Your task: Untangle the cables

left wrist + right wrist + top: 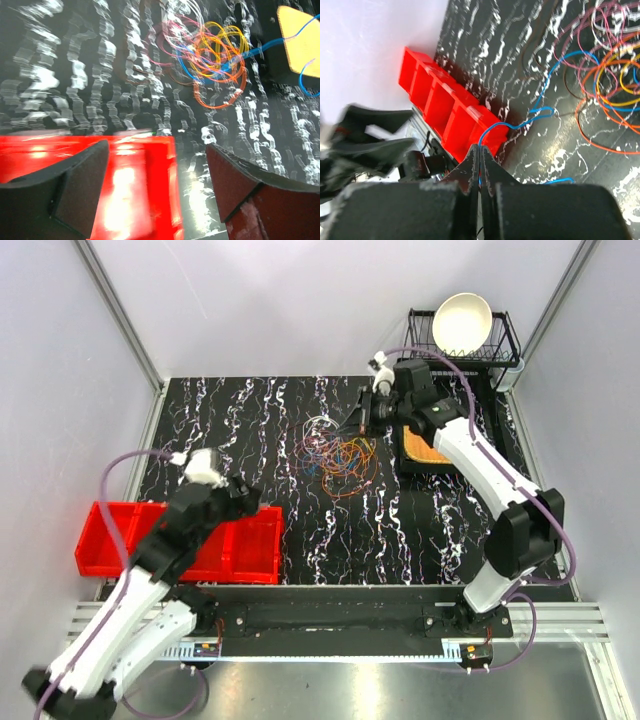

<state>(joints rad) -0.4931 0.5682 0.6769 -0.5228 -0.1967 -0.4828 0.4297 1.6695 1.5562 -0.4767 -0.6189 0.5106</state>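
Note:
The cables [340,455] lie as one tangle of thin orange, yellow, pink, white and blue loops in the middle of the black marbled table [250,430]. My right gripper [362,425] hovers at the tangle's right edge. In the right wrist view the right gripper [480,148] is shut on a thin blue cable [540,111], which runs slack from its tips back into the pile [605,75]. My left gripper [254,502] is over the right end of the red bin [235,550]. In the left wrist view the left gripper [157,175] stands open and holds nothing, with the cables [215,55] far ahead.
The red compartmented bin [125,175] lies along the near left edge. A black tray with an orange pad [425,448] is right of the tangle. A wire dish rack [505,345] holding a white bowl [462,322] stands at the back right. White walls enclose the table.

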